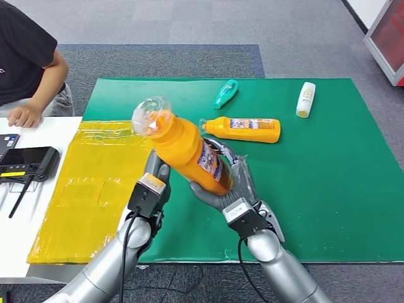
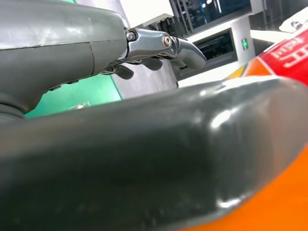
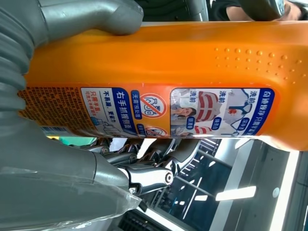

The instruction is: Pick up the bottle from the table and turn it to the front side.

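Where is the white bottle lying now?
In the head view, the white bottle lies at the green mat's far right, beyond the lying orange bottle.

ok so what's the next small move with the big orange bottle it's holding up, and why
Probably roll the large orange plastic bottle a little further about its long axis. The right hand grips its lower end, the left hand touches its side, and the right wrist view faces the instruction label, so the front likely isn't presented yet.
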`<action>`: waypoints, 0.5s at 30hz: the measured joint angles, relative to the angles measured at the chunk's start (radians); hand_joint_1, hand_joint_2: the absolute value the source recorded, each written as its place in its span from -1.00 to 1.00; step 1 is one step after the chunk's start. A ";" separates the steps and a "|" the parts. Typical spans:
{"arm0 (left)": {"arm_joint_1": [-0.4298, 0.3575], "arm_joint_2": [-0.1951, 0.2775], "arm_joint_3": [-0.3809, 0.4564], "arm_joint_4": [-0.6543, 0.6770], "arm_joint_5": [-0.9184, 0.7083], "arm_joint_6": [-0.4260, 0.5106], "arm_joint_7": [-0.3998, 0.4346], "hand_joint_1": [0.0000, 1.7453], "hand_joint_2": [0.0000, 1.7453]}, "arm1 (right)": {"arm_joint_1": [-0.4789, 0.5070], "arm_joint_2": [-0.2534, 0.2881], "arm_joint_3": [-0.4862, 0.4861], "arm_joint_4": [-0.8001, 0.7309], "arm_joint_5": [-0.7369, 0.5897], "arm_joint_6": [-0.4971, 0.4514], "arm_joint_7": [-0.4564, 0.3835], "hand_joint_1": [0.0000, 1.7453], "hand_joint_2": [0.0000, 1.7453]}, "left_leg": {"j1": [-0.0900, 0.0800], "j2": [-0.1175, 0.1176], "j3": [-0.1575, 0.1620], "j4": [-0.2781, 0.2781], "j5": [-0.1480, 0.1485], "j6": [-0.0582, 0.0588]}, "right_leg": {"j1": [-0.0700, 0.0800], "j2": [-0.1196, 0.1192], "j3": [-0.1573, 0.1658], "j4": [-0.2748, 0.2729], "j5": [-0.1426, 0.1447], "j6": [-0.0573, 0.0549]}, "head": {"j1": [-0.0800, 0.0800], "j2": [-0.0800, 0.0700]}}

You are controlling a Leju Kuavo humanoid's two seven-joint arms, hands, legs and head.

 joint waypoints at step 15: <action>-0.050 0.016 -0.019 0.000 -0.056 -0.024 0.030 -1.00 -1.00 | 0.008 0.006 -0.001 0.000 -0.011 0.005 -0.024 1.00 1.00 | 0.000 0.000 0.000 0.000 0.000 0.000 | 0.000 0.000 0.000 0.000 0.000 0.000 | 0.000 0.000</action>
